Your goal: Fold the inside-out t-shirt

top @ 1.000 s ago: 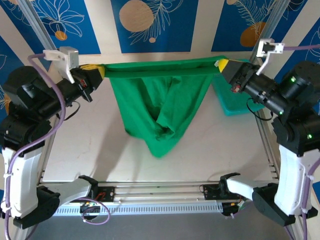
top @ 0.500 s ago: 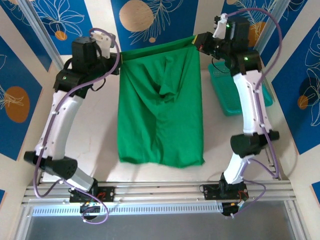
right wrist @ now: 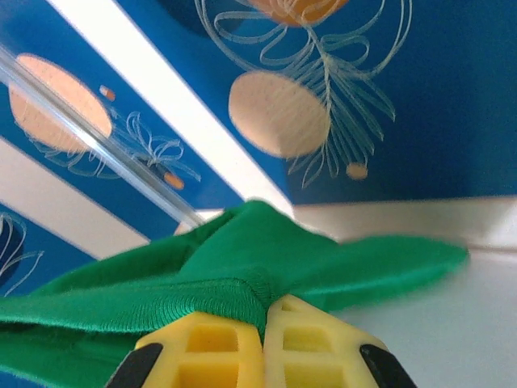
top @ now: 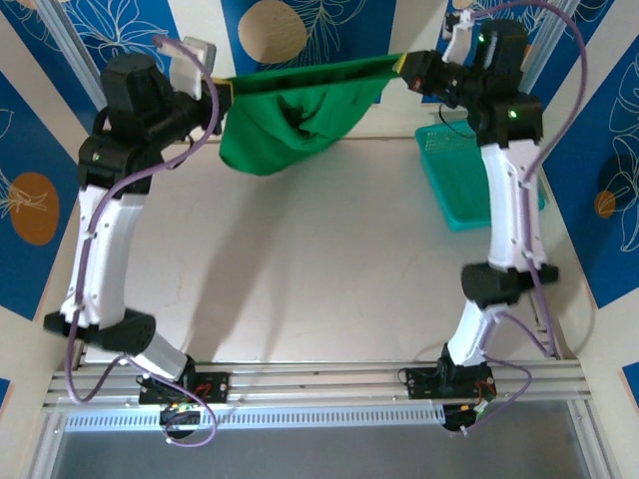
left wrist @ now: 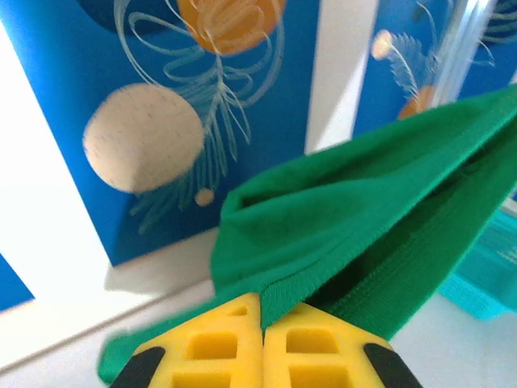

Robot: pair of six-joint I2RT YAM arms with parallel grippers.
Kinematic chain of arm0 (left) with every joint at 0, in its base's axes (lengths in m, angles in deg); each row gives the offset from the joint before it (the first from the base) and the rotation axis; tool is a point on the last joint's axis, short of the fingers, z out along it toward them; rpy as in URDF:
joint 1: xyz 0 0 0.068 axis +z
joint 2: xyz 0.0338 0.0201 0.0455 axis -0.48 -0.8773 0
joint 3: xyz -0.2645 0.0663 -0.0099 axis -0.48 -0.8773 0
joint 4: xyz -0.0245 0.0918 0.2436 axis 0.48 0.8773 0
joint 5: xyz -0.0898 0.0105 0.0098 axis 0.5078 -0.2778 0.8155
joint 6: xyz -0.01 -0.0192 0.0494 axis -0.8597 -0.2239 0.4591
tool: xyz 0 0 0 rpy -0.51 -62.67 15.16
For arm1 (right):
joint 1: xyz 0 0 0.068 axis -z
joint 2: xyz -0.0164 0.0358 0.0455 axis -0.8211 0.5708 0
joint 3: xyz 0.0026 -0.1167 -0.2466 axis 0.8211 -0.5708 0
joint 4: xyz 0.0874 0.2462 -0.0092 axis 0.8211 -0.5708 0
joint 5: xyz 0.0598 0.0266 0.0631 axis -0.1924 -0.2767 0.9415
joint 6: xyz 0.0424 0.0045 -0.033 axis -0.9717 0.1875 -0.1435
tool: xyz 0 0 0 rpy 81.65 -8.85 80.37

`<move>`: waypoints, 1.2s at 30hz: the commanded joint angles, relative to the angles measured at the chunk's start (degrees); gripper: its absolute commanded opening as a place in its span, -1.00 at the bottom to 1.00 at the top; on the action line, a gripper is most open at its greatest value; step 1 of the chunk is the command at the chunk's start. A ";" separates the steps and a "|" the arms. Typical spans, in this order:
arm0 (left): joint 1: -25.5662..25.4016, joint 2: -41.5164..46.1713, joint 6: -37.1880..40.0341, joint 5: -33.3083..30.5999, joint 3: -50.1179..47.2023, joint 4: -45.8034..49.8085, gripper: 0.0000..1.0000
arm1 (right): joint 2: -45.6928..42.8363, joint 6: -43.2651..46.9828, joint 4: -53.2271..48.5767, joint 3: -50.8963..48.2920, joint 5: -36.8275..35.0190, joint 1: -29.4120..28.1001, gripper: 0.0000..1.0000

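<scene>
With left hand (top: 224, 90) and right hand (top: 403, 67) each pinching an end, holds t-shirt (top: 300, 115) stretched sideways between them, above counter (top: 300, 289).

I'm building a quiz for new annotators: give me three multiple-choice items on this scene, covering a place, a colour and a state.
1. On the table, the teal basket sits: A) left side; B) right side; C) centre.
2. The gripper fingers are: A) red; B) yellow; C) white.
3. The t-shirt is: A) folded on the table; B) inside the basket; C) stretched between left gripper and right gripper.
Key: 1 B, beside the right arm; 2 B, yellow in both wrist views; 3 C, each pinches its edge.
</scene>
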 commanded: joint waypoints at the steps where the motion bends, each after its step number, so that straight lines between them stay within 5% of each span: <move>1: 1.54 11.88 0.28 0.65 -18.85 -6.05 -1.00 | -16.04 2.28 14.37 -23.50 -3.87 1.18 -1.00; 5: 1.16 26.79 -6.14 1.63 -51.28 -16.75 -1.00 | -33.72 2.66 27.12 -59.51 -8.20 -2.89 -1.00; 9: -4.27 38.43 -16.66 4.60 -83.09 -27.16 -0.55 | -42.53 2.31 31.24 -89.12 -15.55 -12.35 -0.96; 12: -16.54 42.88 -23.04 -3.96 -95.31 -30.52 -0.22 | -47.93 -3.60 40.85 -111.93 -27.60 -23.77 -0.49; 15: -23.44 46.00 -28.00 -8.42 -97.29 -27.01 0.05 | -56.29 -11.25 38.55 -121.07 -30.94 -29.62 -0.28; 19: -24.12 43.90 -28.67 -6.20 -92.14 -18.98 0.28 | -67.34 -13.71 25.40 -115.74 -29.80 -31.02 0.02; 22: -24.08 36.74 -28.46 -3.79 -87.13 -19.80 0.34 | -66.49 -10.42 24.98 -111.34 -30.21 -29.73 0.11; 26: -23.99 23.16 -28.29 -4.17 -80.08 -24.40 0.38 | -52.30 -6.20 31.18 -105.08 -21.83 -25.95 0.14; 31: -22.76 8.10 -28.68 -5.89 -69.47 -24.22 0.39 | -29.12 1.94 26.70 -89.90 -16.38 -24.91 0.32; 36: -12.99 3.26 -33.09 -0.14 -67.18 -24.55 0.33 | -14.31 3.68 24.16 -79.79 -8.61 -26.80 0.31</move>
